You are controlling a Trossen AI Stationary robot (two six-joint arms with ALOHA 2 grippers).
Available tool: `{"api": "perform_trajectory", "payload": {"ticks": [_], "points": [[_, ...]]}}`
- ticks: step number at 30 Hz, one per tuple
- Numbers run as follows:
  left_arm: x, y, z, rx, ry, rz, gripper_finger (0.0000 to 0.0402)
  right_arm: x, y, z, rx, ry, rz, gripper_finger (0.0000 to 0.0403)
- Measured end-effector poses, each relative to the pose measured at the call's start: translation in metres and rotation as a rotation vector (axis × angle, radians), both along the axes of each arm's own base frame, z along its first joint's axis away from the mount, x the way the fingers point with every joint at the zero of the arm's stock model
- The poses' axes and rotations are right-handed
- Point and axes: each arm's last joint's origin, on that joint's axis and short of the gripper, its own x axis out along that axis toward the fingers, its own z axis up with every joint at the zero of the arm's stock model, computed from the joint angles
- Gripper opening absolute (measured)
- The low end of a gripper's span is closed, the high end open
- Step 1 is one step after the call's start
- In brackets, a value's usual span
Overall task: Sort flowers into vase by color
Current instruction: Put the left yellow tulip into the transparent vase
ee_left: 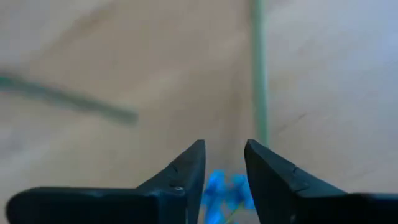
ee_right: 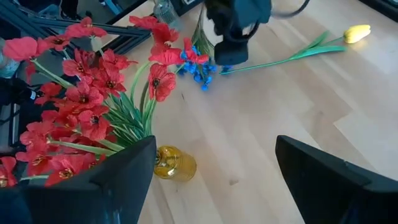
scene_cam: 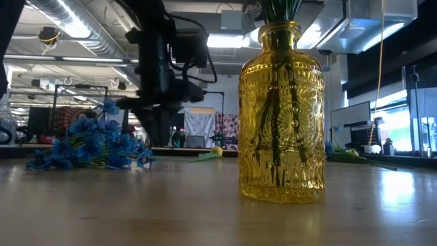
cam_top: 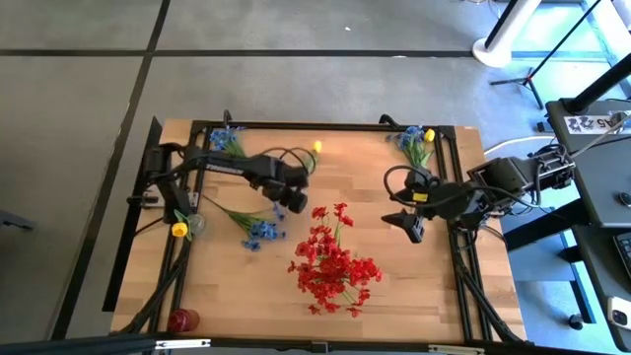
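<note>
A blue sprig lies flat on the table left of centre and also shows in the low view. My left gripper hangs open just above its blooms, which show through the narrow gap between the fingers. Two green stems lie on the wood ahead of it. Red flowers stand in a yellow glass vase at the table's centre. A yellow tulip lies near the far edge. My right gripper waits wide open to the right of the red bunch.
Blue flowers stand at the far left corner. Yellow and blue ones stand at the far right. A yellow bloom sits at the left edge and a red object at the near left corner. A black frame rims the table.
</note>
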Motion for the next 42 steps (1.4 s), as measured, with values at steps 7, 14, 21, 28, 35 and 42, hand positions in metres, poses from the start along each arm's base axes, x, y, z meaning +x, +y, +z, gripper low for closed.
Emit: {"api": "perform_trajectory", "payload": {"ticks": [7, 14, 21, 28, 35, 42], "points": [[0.017, 0.067, -0.006, 0.119, -0.270, 0.103, 0.0127, 0.002, -0.009, 0.001, -0.066, -0.025, -0.099, 0.0330], [0.031, 0.092, -0.027, 0.193, -0.374, 0.142, 0.0127, 0.008, -0.027, 0.000, -0.020, -0.004, -0.152, 0.0331], [0.037, 0.092, -0.053, 0.209, -0.321, 0.172, 0.0127, 0.011, -0.040, 0.000, -0.008, -0.002, -0.207, 0.0331], [0.045, 0.079, -0.059, 0.258, -0.306, 0.132, 0.0060, 0.013, -0.049, 0.000, -0.010, -0.003, -0.249, 0.0331], [0.040, 0.075, -0.023, 0.256, -0.392, 0.108, 0.0007, 0.013, -0.050, 0.000, -0.019, -0.001, -0.245, 0.0331], [0.007, 0.054, 0.097, 0.509, -0.619, -0.041, 0.0004, 0.014, -0.037, 0.004, -0.037, -0.046, -0.169, 0.0330]]}}
